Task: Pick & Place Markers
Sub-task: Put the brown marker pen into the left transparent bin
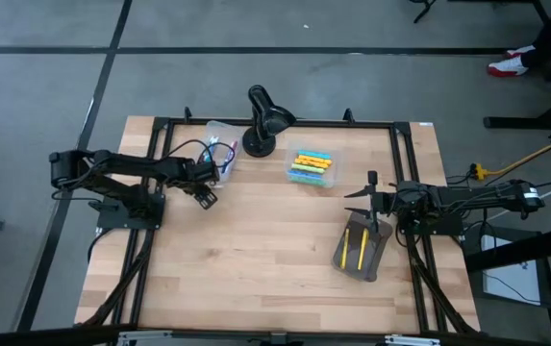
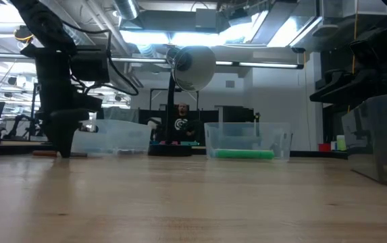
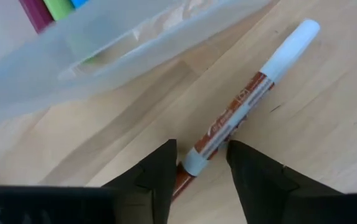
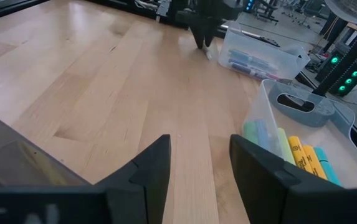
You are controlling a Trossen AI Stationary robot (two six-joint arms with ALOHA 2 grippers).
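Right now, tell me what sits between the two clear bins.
The black desk lamp stands between the left clear bin and the marker-filled bin, seen in the high view.

Brown marker (image 3: 239,119) with white cap flat on the desk beside a clear bin, more markers (image 1: 223,152) inside that bin, and yellow, green and blue markers (image 1: 310,164) stacked in another.

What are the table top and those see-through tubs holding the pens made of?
The table top looks like pale wood in glued strips with a smooth, light sheen: grain and plank seams show. The tub of markers and the second tub look like thin translucent plastic, slightly frosted: the marker colours show through their walls. The marker on the table seems glossy plastic.
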